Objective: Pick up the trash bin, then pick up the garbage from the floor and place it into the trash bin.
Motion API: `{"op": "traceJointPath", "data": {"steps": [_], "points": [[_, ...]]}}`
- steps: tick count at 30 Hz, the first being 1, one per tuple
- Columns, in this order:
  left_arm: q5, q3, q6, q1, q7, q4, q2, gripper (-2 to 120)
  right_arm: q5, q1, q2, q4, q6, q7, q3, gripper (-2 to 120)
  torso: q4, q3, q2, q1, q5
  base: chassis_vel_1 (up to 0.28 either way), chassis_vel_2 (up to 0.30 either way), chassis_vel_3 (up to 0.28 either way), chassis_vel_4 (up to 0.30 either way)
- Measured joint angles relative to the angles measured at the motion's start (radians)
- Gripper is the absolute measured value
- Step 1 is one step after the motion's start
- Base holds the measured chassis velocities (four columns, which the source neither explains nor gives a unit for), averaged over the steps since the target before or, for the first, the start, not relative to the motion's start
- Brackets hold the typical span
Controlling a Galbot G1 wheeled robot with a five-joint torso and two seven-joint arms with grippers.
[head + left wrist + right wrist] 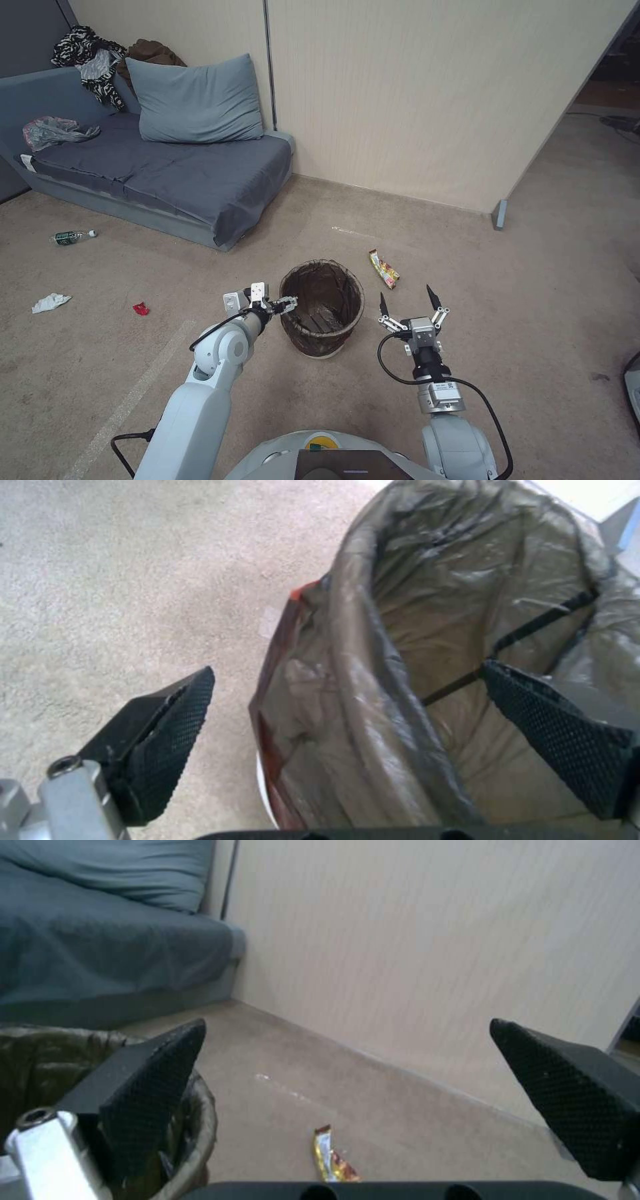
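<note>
The trash bin stands on the carpet in front of me, its dark brown liner folded over the rim. My left gripper is at the bin's left rim. In the left wrist view this gripper is open and straddles the rim of the bin, one finger outside and one inside, not pinching it. My right gripper hovers open and empty to the right of the bin. Garbage lies around: a yellow snack wrapper beyond the right gripper, and a green-labelled bottle, white tissue and a red scrap to the left.
A grey sofa with a pillow, clothes and a translucent plastic bag fills the far left. A beige wall panel runs behind the bin, ending at a foot. Open carpet lies left and right of the bin.
</note>
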Motion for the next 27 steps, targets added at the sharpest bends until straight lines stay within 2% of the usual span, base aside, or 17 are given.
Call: {"op": "traceJointPath", "data": {"steps": [7,10,14,17,18,21,22,27], "points": [[0.016,0.001,0.0,-0.042,0.002,0.082,-0.005,93,-0.005,-0.001,0.0,-0.007,0.006,-0.004,-0.002,100,0.0001,0.0,0.0,0.0,-0.0001,0.0,0.0,0.0,0.0],[0.028,0.001,-0.002,-0.05,0.015,0.13,-0.012,79,-0.006,-0.002,0.0,-0.008,0.007,-0.005,-0.002,100,0.0001,0.0,0.0,0.0,0.0001,0.0,0.0,0.0,0.0],[0.029,0.001,-0.003,-0.049,0.029,0.137,-0.014,70,-0.006,-0.004,0.0,-0.01,0.011,-0.007,-0.002,100,0.0003,0.0,0.0,0.0,0.0004,0.0,0.0,0.0,0.0],[0.041,0.007,-0.004,-0.047,0.049,0.147,-0.018,53,-0.006,-0.005,0.0,-0.011,0.014,-0.009,-0.002,100,0.0003,0.0,0.0,0.0,0.0006,0.0,0.0,0.0,0.0],[0.041,0.007,-0.004,-0.047,0.049,0.147,-0.018,53,-0.006,-0.005,0.0,-0.011,0.014,-0.009,-0.002,100,0.0003,0.0,0.0,0.0,0.0006,0.0,0.0,0.0,0.0],[0.049,0.014,-0.004,-0.042,0.056,0.149,-0.019,39,-0.007,-0.005,0.0,-0.011,0.014,-0.01,-0.002,100,0.0003,0.0,0.0,0.0,0.0006,0.0,0.0,0.0,0.0],[0.049,0.014,-0.004,-0.042,0.056,0.149,-0.019,39,-0.007,-0.005,0.0,-0.011,0.014,-0.01,-0.002,100,0.0003,0.0,0.0,0.0,0.0006,0.0,0.0,0.0,0.0],[0.065,0.025,-0.005,-0.032,0.057,0.144,-0.023,19,-0.008,-0.003,0.0,-0.011,0.014,-0.012,-0.005,100,0.0003,0.0,0.0,0.0,0.0005,0.0,0.0,0.0,0.0]]}}
